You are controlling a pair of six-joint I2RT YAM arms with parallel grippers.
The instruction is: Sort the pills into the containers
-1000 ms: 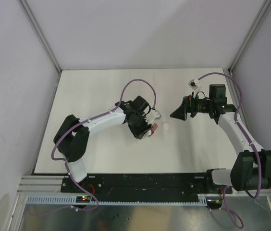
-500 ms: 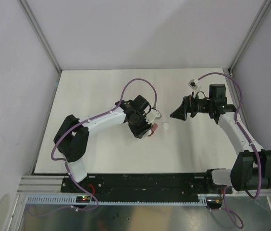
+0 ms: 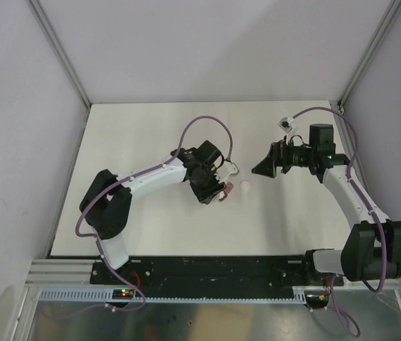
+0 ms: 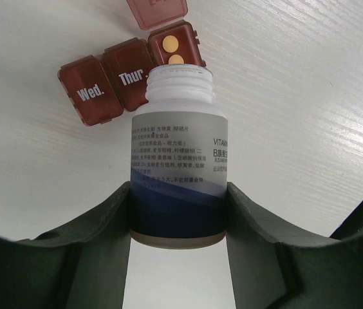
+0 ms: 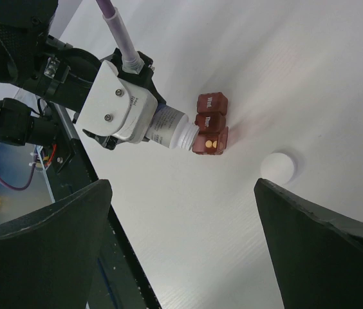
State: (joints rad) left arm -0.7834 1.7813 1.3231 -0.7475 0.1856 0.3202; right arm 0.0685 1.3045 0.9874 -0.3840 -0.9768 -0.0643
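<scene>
From above, your white bench (image 3: 151,220) sits between pale walls, the pill box (image 3: 223,196) lying half hidden at the left claw (image 3: 215,188); its wrist view shows it clenched on the bottle (image 4: 178,154), whose mouth covers the open compartment's edge; the right wrist view crops your right claw (image 5: 181,193), spread wide.

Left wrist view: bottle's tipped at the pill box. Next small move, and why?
Probably tip the bottle back up in the left gripper. Its open mouth sits at the one open compartment of the pill box, which already holds two yellow pills; the Wed. and Thur lids are shut.
</scene>
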